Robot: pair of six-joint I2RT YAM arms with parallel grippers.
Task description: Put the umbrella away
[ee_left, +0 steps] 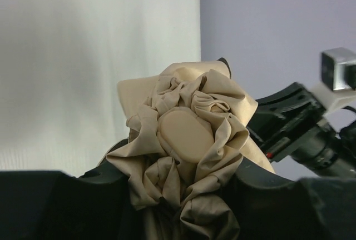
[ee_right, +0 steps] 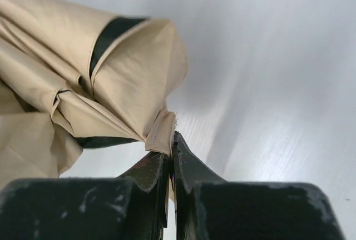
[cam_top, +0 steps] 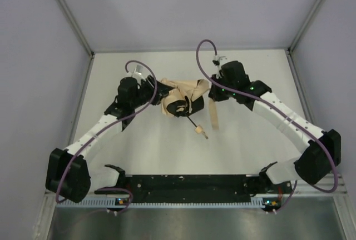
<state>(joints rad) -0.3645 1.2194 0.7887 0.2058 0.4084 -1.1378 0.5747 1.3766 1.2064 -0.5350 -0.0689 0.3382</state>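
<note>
The umbrella [cam_top: 181, 102], its beige canopy bunched, is at the middle of the bench [cam_top: 167, 151], with its black shaft and small tan handle [cam_top: 198, 130] pointing toward the near edge. The left jaws are clamped on the crumpled canopy. The right jaws are pressed together on what appears to be a tan strap [ee_right: 160, 137] at the fabric's edge.

The white table [cam_top: 167, 156] was smooth and matte. A black mounting bar [cam_top: 189, 183] ran along its near edge. A crumpled beige umbrella [cam_top: 181, 98] sat at mid-table, toward the far side. Its thin black shaft pointed nearward, ending in a small tan handle [cam_top: 198, 130]. A beige strap [cam_top: 213, 112] trailed just right of it. Contact between the fabric and the surface could not be confirmed.
</note>
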